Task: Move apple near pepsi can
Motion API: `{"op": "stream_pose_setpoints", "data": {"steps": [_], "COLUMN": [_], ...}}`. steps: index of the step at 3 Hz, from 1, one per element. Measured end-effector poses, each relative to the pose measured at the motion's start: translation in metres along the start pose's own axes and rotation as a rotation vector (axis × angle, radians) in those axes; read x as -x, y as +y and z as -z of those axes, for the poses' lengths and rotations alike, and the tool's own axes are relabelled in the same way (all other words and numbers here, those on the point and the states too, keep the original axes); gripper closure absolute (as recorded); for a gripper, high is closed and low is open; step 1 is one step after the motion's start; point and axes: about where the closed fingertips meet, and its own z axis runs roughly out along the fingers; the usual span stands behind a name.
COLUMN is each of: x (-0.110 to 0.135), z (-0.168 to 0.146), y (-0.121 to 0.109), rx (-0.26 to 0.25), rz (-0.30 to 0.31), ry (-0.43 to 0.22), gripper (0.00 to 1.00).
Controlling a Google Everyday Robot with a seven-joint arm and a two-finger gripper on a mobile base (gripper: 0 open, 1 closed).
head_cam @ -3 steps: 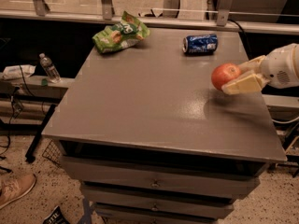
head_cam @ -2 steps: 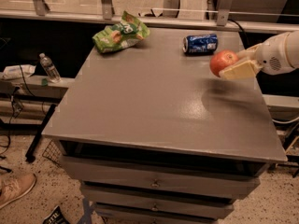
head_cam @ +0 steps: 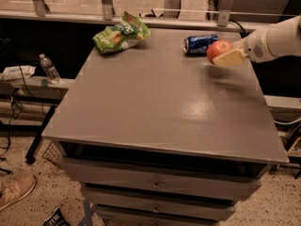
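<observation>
The apple (head_cam: 217, 50) is round and red-orange. It is held in my gripper (head_cam: 225, 55), which reaches in from the right edge on a white arm and is shut on it, a little above the grey tabletop. The pepsi can (head_cam: 200, 44), blue with silver ends, lies on its side at the back of the table, just left of and behind the apple, very close to it.
A green snack bag (head_cam: 120, 34) lies at the table's back left. The grey table (head_cam: 160, 102) has drawers below. A water bottle (head_cam: 48, 68) stands on a low shelf to the left. A shoe (head_cam: 14, 192) is on the floor at lower left.
My gripper has carried the apple back and to the left, from the table's right side to just beside the pepsi can. The can and bag have not moved.
</observation>
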Motion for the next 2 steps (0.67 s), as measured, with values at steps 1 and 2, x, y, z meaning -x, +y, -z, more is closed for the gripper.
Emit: {"op": "stream_pose_setpoints", "data": {"steps": [1,2], "x": [0.000,0.002], "z": [-0.015,-0.027], "y": [-0.012,-0.019], "rx": [-0.033,-0.047], "rz": [-0.039,-0.063], "ry": [0.002,-0.004], "gripper": [1.00,1.00]}}
